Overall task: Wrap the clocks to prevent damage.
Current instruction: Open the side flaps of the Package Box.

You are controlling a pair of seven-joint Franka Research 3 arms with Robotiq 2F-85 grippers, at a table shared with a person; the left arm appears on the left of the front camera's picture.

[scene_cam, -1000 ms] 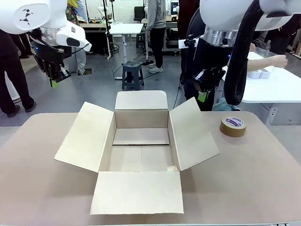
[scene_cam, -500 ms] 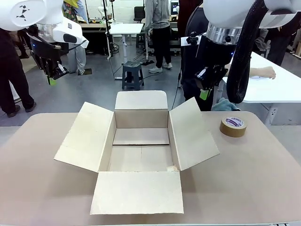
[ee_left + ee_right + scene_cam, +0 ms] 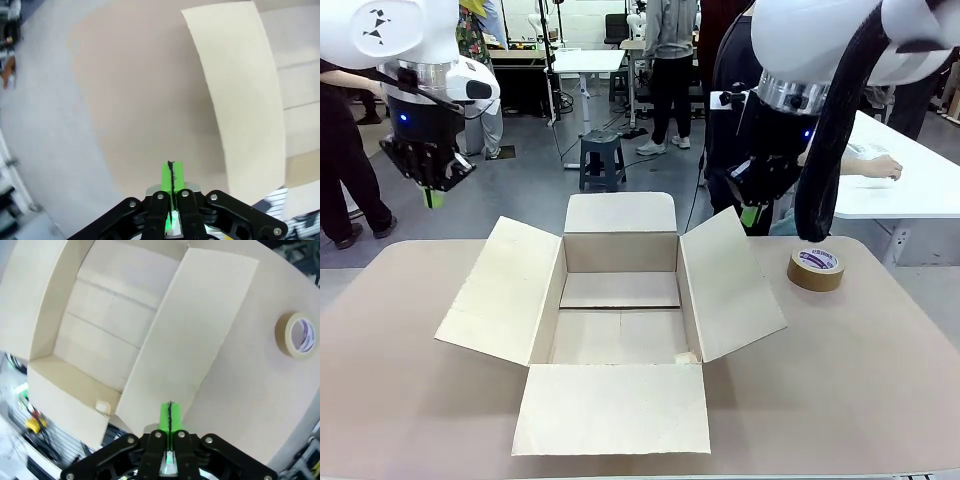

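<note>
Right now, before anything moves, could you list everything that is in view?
cardboard box: 1, beige, middle of the table, open, four flaps spread
tape roll: 1, brown, on the table right of the box
table: 1, tan, under both
stool: 1, dark grey, floor beyond the table
left hand: 1, black with green pads, shut, raised above the table's far left corner
right hand: 1, same colours, shut, raised above the box's right flap
</note>
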